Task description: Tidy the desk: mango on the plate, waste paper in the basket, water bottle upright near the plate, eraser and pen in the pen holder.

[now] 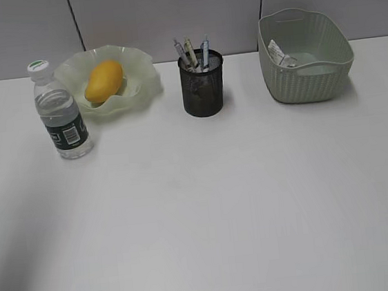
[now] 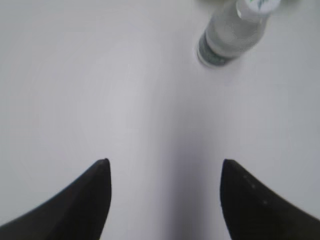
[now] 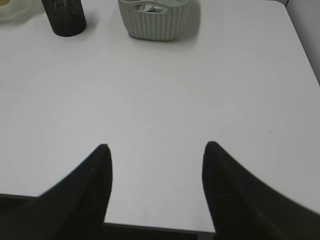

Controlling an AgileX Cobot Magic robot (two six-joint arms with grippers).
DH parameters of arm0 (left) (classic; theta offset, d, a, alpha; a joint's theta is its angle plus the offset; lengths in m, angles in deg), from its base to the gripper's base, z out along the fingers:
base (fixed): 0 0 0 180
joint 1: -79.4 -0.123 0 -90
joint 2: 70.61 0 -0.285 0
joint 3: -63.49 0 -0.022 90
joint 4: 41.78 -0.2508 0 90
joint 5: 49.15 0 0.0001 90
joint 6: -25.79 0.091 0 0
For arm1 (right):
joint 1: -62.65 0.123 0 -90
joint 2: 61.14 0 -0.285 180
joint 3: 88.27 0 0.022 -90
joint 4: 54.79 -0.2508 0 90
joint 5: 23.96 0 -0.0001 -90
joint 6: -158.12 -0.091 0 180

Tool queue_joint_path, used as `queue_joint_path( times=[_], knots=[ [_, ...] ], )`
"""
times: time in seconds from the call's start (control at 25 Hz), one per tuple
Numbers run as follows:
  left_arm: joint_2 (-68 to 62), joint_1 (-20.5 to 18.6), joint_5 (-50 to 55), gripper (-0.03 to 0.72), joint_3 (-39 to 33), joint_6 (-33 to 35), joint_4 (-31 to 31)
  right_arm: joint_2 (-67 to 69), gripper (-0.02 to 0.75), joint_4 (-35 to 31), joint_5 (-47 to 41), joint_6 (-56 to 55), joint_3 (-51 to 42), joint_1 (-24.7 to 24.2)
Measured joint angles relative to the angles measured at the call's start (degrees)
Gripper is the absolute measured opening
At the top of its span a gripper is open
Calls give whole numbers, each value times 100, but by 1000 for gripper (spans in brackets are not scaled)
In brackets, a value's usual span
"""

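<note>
Ahead of the left claw (image 2: 165, 165), water bottle (image 2: 231, 31) stands upright; mango (image 1: 103, 80) lies on plate (image 1: 139, 82).

1. The desk (image 1: 208, 213) is plain white, smooth and matt.
2. The plate (image 1: 142, 81) is translucent pale green with a soft sheen.
3. The mango (image 1: 103, 80) has smooth yellow-orange skin.
4. The water bottle (image 1: 61, 112) is clear plastic.
5. The pen holder (image 1: 202, 85) is black wire mesh.
6. The basket (image 1: 309, 81) is pale-green plastic with a woven texture.
7. The waste paper (image 1: 277, 53) is crumpled.
</note>
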Motion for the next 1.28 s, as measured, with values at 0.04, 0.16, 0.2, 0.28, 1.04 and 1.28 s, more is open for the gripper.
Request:
queue_joint_path(
  times=[0.04, 0.16, 0.2, 0.28, 1.04, 1.28],
  knots=[
    [293, 0, -56, 517, -339, 0, 12, 0, 458, 0, 0, 0, 0, 0],
    [1109, 0, -292, 516, -1199, 0, 24, 0, 458, 0, 0, 0, 0, 0],
    [1392, 0, -334, 515, -1456, 0, 24, 0, 458, 0, 0, 0, 0, 0],
    [1957, 0, -351, 513, -1881, 0, 24, 0, 458, 0, 0, 0, 0, 0],
    [6449, 0, -449, 508, -4139, 0, 38, 0, 458, -6, 0, 0, 0, 0],
    [7197, 0, -406, 508, -4223, 0, 8, 0, 458, -6, 0, 0, 0, 0]
  ],
)
